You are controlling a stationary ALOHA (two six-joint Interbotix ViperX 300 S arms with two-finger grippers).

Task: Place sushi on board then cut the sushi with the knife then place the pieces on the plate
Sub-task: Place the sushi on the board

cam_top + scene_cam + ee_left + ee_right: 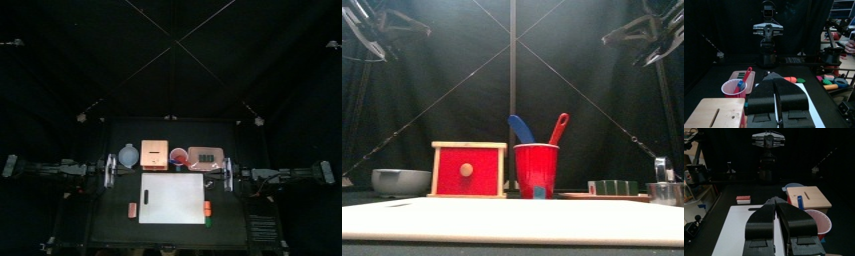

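The white cutting board (171, 198) lies at the table's front middle with nothing on it. Behind it, left to right, stand a wooden box (154, 153), a red cup (536, 170) with a blue knife (521, 128) and a red knife (559, 127), and the pink tray (205, 157). The dark green sushi roll (616, 187) lies on that tray. My left gripper (118, 171) hangs shut by the board's back left corner. My right gripper (221, 173) hangs shut by its back right corner. Neither holds anything.
A blue-grey bowl (401, 181) sits left of the box. A metal cutter (667, 190) stands at the far right. A salmon-coloured toy (132, 209) lies left of the board. A red toy (207, 208) and a green one (210, 222) lie to its right.
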